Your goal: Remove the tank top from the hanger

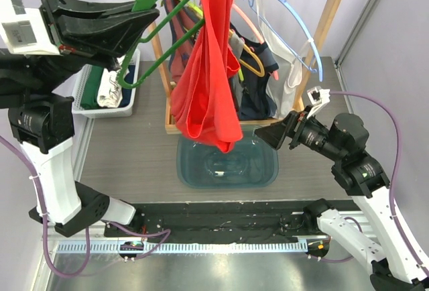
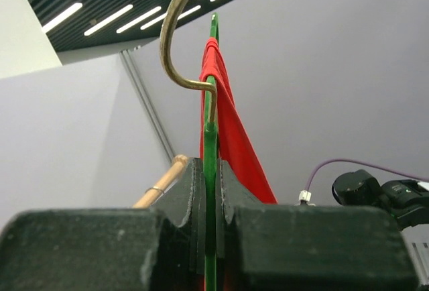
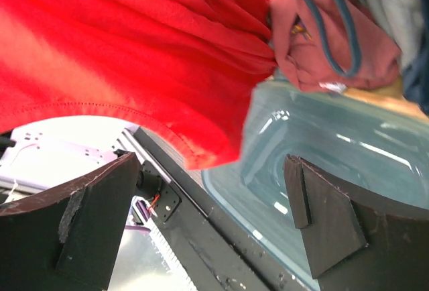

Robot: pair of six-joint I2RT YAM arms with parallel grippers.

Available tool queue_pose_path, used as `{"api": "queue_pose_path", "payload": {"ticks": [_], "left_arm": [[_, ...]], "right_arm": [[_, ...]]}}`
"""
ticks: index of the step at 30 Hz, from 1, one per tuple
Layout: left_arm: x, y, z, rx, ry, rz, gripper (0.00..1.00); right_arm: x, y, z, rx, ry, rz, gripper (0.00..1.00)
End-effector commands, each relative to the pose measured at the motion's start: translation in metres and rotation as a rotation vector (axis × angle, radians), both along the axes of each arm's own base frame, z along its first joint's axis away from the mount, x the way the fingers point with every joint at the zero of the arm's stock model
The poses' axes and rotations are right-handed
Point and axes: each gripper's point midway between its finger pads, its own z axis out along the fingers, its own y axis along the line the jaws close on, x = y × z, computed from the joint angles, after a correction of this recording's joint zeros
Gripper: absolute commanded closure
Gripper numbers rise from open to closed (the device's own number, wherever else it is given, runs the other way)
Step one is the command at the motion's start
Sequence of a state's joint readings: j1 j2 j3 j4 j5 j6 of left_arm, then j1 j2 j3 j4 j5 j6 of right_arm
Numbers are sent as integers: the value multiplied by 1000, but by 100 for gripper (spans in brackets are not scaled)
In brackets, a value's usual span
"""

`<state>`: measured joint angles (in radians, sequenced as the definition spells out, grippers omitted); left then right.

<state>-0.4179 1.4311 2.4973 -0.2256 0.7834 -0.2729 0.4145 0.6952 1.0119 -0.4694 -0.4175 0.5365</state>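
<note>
Two arms share this step. The left gripper (image 1: 143,20) is pressed together on the hanger (image 2: 210,163), holding it high, left of the rack (image 1: 335,3). The right gripper (image 1: 265,134), jaws spread wide, hovers just right of the tank top (image 1: 211,83), near its lower end and above the bin (image 1: 184,170).

The right arm looks due to take the cloth. It should reach left until a thick bunch sits deep between its fingers (image 3: 100,204), not just the edge, then close. A pull along the hanger's arm, down and right, should slide the straps off. A straight downward tug would likely only drag on the left grip. The left arm should hold firm or tip the hanger toward the pull.

The tank top is bright red and hangs mid-scene in front of the rack. It falls in one long, doubled bunch from the hanger. Its low folds hang over the bin's far side. It looks thin and soft. A stitched hem shows in the right wrist view.
</note>
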Motion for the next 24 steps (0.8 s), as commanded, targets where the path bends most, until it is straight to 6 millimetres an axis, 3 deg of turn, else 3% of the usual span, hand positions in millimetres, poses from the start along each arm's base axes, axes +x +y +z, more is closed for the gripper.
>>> {"api": "queue_pose_path", "payload": {"ticks": [1, 7, 12, 17, 24], "left_arm": [[-73, 32, 52, -156, -259, -34, 100], [-107, 47, 70, -224, -350, -61, 100], [-110, 49, 72, -228, -383, -53, 100], [-93, 42, 70, -220, -365, -45, 100], [-41, 19, 53, -161, -277, -26, 100]], "right_arm": [[-4, 12, 46, 63, -187, 90, 0], [0, 27, 67, 68, -251, 156, 0], [10, 42, 66, 43, -245, 178, 0], [-3, 63, 69, 60, -253, 252, 0], [-30, 85, 75, 107, -274, 381, 0]]}}
